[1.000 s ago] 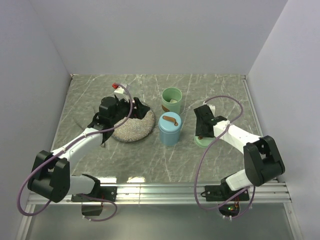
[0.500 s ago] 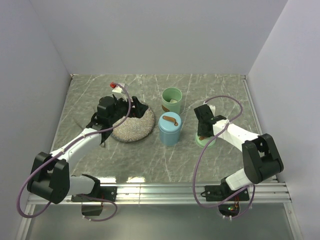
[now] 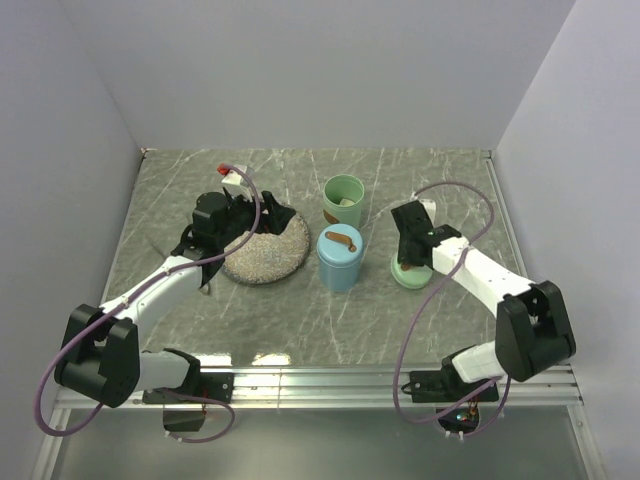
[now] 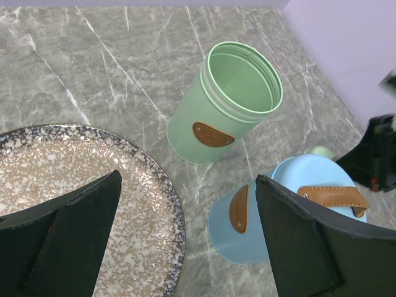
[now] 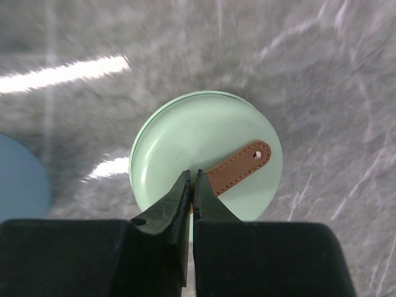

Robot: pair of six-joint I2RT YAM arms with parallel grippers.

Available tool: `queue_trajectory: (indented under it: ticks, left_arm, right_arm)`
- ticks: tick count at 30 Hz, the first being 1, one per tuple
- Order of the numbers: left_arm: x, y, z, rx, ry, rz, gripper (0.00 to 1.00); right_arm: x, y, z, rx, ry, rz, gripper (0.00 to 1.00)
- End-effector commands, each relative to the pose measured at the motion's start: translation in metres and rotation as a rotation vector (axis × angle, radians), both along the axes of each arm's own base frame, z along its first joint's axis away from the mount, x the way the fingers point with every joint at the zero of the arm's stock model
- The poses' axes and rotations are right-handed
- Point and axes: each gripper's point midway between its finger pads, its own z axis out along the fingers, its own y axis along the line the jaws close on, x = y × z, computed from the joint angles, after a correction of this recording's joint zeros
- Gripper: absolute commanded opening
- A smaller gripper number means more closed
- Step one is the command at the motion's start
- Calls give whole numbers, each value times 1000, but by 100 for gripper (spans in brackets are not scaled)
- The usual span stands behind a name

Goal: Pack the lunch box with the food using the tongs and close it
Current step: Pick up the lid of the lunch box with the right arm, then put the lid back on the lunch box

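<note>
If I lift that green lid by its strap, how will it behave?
The green lid looks thin and light, so probably easy to lift. Its brown strap seems soft leather, and the right gripper is shut at one end, so the lid would likely hang tilted and swing.

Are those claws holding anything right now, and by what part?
The right gripper is shut on the green lid by its brown strap, at the strap's near end. The left gripper is open and holds nothing.

Round speckled brown-grey ceramic plate (image 4: 93, 161), dark rim, flat beneath the left gripper (image 4: 189, 176). It rests on a grey veined marble worktop (image 3: 330, 320). Plain pale walls (image 3: 320, 70) beyond the gripper.
</note>
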Motion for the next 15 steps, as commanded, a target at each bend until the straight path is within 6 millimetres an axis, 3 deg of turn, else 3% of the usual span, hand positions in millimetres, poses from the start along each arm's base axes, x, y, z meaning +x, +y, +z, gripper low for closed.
queue_trajectory:
  ticks: [1,8,11,15]
  left_arm:
    - [0,-1,8,-24,-28,-7,96]
    - [4,3,5,-15,-27,13,96]
    - [7,4,3,-11,-22,19,96]
    - [13,7,-1,-9,-13,41,96]
  right_arm:
    - [27,4,55,12,-165,-17,0]
    - [49,9,83,7,-241,2,0]
    - [62,13,104,13,-301,11,0]
    - [90,26,151,37,-405,51,0]
